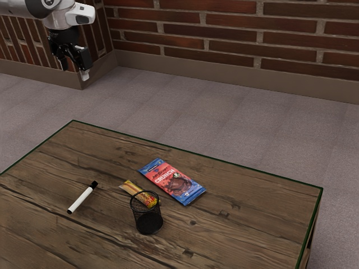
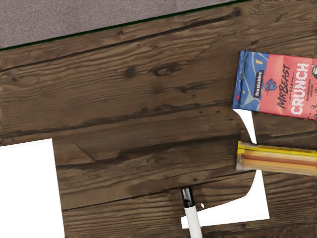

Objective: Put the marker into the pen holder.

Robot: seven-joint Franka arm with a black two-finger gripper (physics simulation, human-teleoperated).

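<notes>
On table (image 1: 252,196) | marker (image 1: 82,200) lying near upright pen holder (image 1: 148,219) | hand (image 1: 74,70) released, fingers apart

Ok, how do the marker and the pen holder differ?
The marker is white with black ends; the pen holder is black mesh.
The marker lies flat, while the pen holder stands upright.
The marker is slim, the pen holder wide and open-topped.
Both rest on the table.

Exterior: high, farther, angled down | wrist: overhead, nearer — apparently steeply down | shared — tabletop (image 1: 252,207)
</notes>
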